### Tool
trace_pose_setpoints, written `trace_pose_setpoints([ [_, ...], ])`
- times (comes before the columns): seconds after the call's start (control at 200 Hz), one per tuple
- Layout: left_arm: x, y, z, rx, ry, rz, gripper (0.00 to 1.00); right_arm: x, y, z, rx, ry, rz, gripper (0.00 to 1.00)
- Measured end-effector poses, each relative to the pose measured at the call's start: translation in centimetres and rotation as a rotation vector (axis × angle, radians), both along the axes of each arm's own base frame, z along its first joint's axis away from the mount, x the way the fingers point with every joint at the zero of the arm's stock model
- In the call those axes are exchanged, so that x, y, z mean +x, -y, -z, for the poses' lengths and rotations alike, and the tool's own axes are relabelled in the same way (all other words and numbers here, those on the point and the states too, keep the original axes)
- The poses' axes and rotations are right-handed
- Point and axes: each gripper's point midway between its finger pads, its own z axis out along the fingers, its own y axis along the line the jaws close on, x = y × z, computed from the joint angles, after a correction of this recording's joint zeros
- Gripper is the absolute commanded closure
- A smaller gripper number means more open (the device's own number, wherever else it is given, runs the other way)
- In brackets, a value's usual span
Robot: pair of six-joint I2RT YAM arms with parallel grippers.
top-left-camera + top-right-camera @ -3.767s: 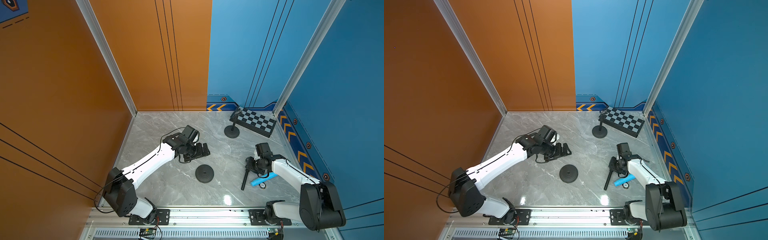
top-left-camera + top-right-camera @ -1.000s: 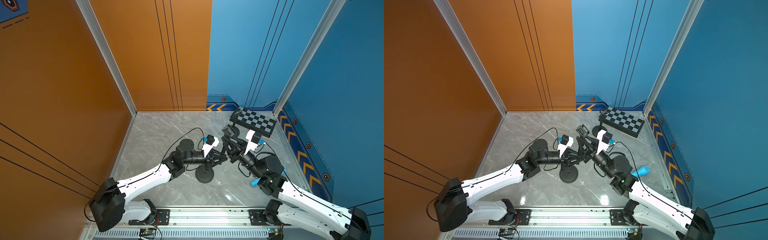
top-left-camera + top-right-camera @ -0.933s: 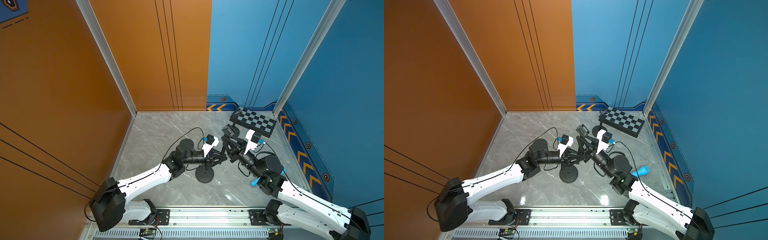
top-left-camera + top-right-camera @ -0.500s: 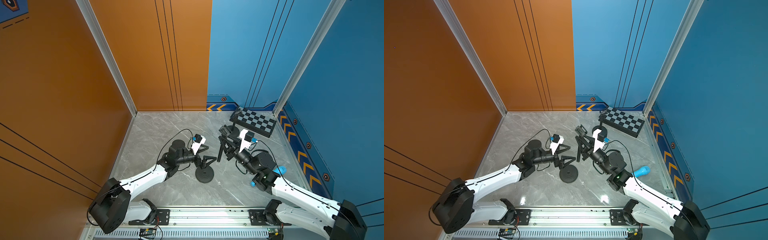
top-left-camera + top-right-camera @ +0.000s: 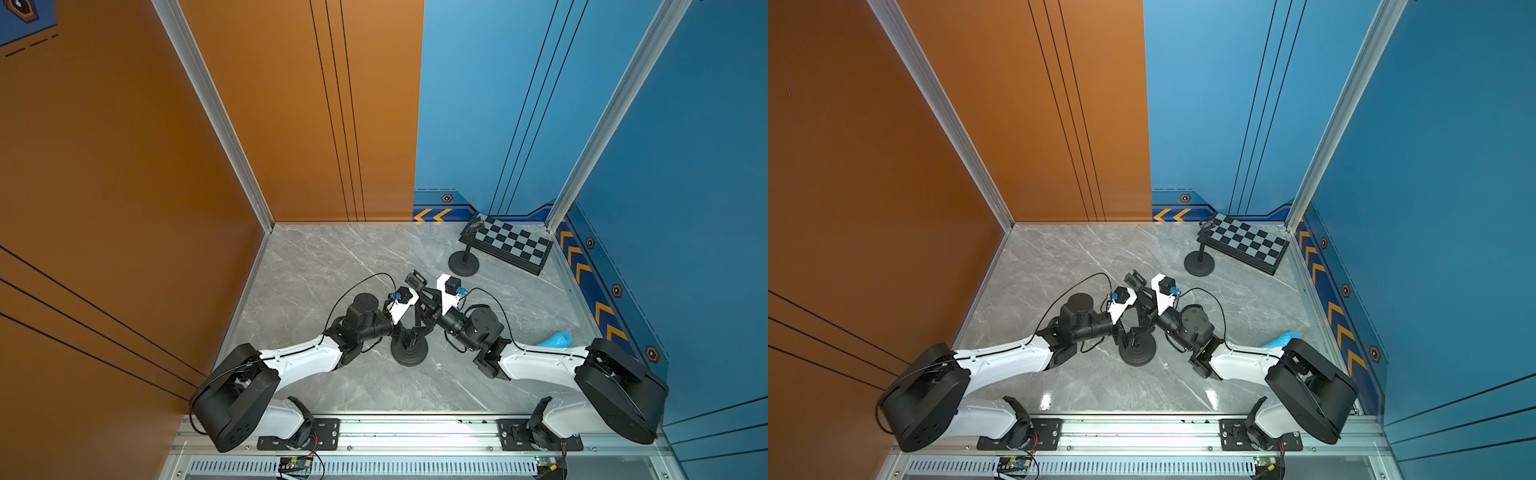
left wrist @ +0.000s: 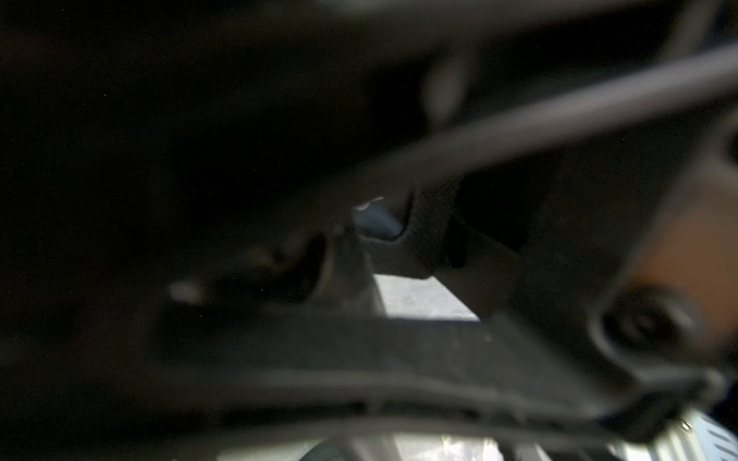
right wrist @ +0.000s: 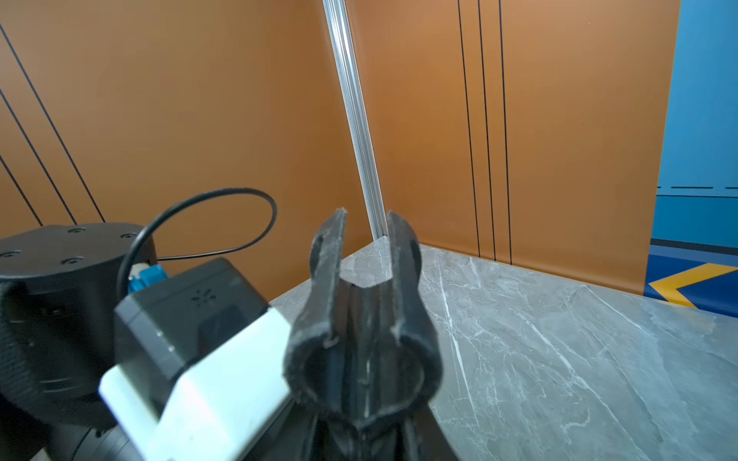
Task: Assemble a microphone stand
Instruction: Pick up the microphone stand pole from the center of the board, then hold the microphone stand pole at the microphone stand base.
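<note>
The round black base (image 5: 409, 356) (image 5: 1137, 353) lies on the grey marble floor, midway between the two arms. My right gripper (image 5: 428, 312) (image 5: 1148, 316) (image 7: 361, 439) is shut on the black pole (image 5: 416, 309), which stands nearly upright over the base. The U-shaped microphone clip (image 5: 417, 279) (image 5: 1134, 279) (image 7: 363, 319) sits at the pole's top. My left gripper (image 5: 409, 334) (image 5: 1129, 334) is open well above the base, its fingers either side of the pole's lower end, which they hide. The left wrist view is dark and blurred.
A second microphone stand (image 5: 463, 262) (image 5: 1199, 262) stands upright at the back right, beside a black-and-grey chequered board (image 5: 511, 245) (image 5: 1246, 243). A light blue object (image 5: 557, 340) (image 5: 1281, 340) lies by the right wall behind my right arm. Orange and blue walls enclose the floor.
My left gripper has opened again. My right gripper has carried the pole and clip to the left, over the base.
</note>
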Motion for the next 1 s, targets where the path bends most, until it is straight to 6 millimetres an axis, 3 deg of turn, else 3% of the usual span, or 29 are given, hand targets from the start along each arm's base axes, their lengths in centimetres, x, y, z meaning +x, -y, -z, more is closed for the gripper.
trace_pose_setpoints([
  [0.09,1.4,-0.4,1.2,0.004,0.015,-0.068,0.06,0.4,0.1,1.1,-0.014,-0.015,0.02,0.91],
  [0.235,2.6,-2.2,3.3,0.003,0.005,-0.175,0.07,-0.7,-0.2,3.0,-0.057,-0.028,0.003,0.91],
  [0.676,1.0,-4.0,5.8,0.022,-0.018,-0.197,0.02,-3.7,-2.4,5.1,-0.176,0.044,-0.072,0.94],
  [1.001,1.0,-4.7,7.0,0.054,-0.027,-0.222,0.02,-3.8,-2.9,6.2,-0.214,0.07,-0.081,0.94],
])
